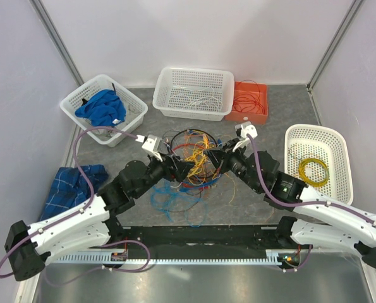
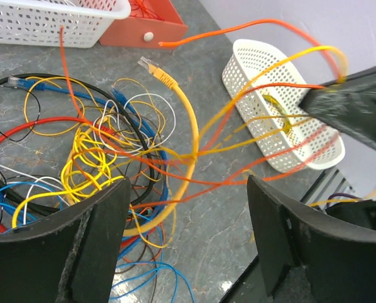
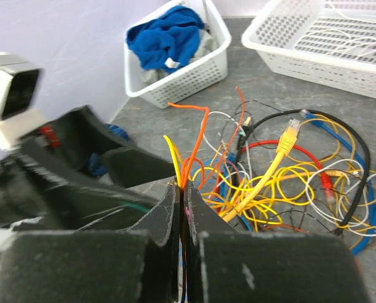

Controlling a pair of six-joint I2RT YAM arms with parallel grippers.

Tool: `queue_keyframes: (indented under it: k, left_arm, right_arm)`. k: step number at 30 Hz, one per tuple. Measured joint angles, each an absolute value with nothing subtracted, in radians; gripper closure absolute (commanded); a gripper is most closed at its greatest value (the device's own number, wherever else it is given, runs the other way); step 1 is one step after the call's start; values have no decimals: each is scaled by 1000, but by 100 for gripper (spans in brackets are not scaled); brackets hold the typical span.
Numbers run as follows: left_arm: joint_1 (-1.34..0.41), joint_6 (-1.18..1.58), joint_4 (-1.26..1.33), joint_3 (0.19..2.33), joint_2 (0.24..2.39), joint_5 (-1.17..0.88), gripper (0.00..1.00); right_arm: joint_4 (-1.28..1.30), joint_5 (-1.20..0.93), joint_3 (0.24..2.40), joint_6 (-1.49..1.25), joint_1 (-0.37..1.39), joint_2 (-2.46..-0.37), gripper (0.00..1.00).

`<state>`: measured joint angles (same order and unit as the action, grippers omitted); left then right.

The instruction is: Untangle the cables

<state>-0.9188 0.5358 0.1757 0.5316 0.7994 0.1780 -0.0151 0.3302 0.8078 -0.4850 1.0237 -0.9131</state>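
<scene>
The cables lie in a tangled bunch of yellow, orange, red, blue, black and white wires on the grey table between my two grippers. My right gripper is at the bunch's right side. In the right wrist view it is shut on thin orange and yellow wires, which stand up out of the closed jaws in front of the bunch. My left gripper is at the bunch's left side. In the left wrist view it is open and empty, high over the wires, and taut orange and yellow strands cross between its fingers.
A white basket with blue cloth stands back left. A wide white basket with white wires stands back middle, next to an orange box. A white basket with a yellow coil is at the right. A blue checked cloth lies at the left.
</scene>
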Motion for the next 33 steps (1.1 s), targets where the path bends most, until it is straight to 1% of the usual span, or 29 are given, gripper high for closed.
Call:
queue_keyframes:
  k: [4,7,8,10,11,12,13,14,15,16,17,18,19,20,21,23,26,29,33]
  left_arm:
    - [-919,516,212,546,873,179,25]
    - [-919,493,231,578,922,182,32]
    - [-919,483,241,594,941,182,44]
    - [-919,467,251,625,970,182,60]
    - [-919,455,264,641,984,181,77]
    - [-919,450,271,653,995,180,86]
    - [-919,442,280,665,1008,178,98]
    - [-919,436,287,674,1018,175,98]
    - [-919,427,287,684,1029,171,98]
    - [-919,424,287,691,1036,169,98]
    - [-920,423,284,697,1041,168,98]
    - [-920,423,278,701,1043,165,98]
    - [-920,423,272,703,1043,167,98]
    - [-920,424,262,705,1042,171,98]
    - [-919,424,245,707,1039,179,98]
    - [-914,424,202,712,1028,191,98]
    - [-895,424,100,734,990,216,98]
    - [-862,424,-3,796,940,242,98]
    - [-842,419,-83,907,884,270,98]
  right_arm:
    - [-2,288,808,-492,1026,-885,100]
    - [9,267,808,-495,1026,-878,100]
    - [13,262,808,-498,1026,-877,100]
    - [19,252,807,-501,1028,-877,100]
    - [20,244,807,-501,1028,-877,100]
    - [20,239,807,-501,1029,-876,100]
    - [22,235,806,-501,1030,-876,100]
    - [22,233,805,-501,1030,-876,99]
    - [23,232,804,-501,1031,-876,94]
    - [27,232,802,-501,1031,-876,70]
    - [30,233,801,-501,1031,-875,58]
    - [35,237,799,-504,1031,-873,49]
    - [41,240,799,-506,1031,-870,37]
    - [47,249,799,-495,1031,-866,33]
    - [53,264,799,-497,1031,-862,26]
    - [75,301,799,-493,1031,-850,21]
    - [124,385,807,-477,1031,-825,20]
    - [153,451,817,-463,1031,-791,22]
    - [151,487,826,-449,1031,-767,27]
